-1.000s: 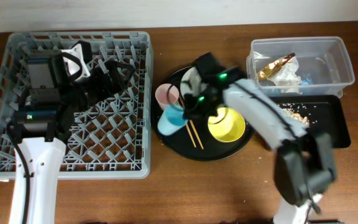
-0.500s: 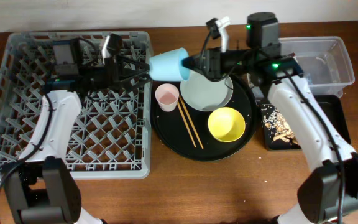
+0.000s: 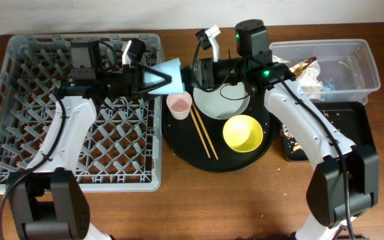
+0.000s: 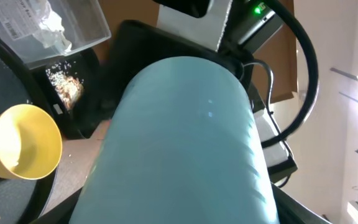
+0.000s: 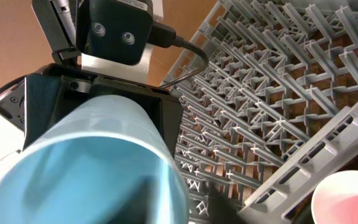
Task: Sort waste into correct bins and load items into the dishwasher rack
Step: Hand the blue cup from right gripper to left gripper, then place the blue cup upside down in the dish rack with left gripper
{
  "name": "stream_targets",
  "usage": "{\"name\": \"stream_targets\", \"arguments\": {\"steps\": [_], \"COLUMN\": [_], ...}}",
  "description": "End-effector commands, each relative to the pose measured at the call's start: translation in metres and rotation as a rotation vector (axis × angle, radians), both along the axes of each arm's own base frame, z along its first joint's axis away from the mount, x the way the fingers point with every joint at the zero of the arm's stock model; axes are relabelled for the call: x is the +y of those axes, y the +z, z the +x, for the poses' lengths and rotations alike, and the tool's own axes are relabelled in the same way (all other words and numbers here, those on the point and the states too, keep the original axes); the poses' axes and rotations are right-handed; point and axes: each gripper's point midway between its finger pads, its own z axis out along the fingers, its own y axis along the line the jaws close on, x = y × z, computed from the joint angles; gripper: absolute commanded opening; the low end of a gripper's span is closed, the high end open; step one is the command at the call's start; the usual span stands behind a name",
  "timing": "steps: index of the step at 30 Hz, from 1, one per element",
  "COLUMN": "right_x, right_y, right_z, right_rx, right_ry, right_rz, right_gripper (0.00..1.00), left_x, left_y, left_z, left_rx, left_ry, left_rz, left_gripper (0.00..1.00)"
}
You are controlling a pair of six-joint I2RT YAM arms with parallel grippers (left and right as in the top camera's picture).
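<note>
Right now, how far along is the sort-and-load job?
Done: paper and wrapper lie in the clear tub, scraps in the black tray. In hand: left pincer holds the light-blue cup over the rack edge. Left: pink cup, plate, yellow bowl, chopsticks on the round tray.
</note>
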Motion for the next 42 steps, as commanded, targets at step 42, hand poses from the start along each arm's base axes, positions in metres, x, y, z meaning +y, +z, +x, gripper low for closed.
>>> {"name": "stream_targets", "arguments": {"steps": [42], "right_x": [-0.127], "right_y": [-0.090], "right_z": [0.026], "right_rx": [0.322], "right_ry": [-0.376], "right_rz": [-0.363], "right_gripper": [0.99], "left_x": [0.120], "left_y": [-0.066], "left_z": [0.029], "left_rx": [-0.004], "left_ry": [0.543], "left_rz": [1.427], "left_gripper": [0.43]}}
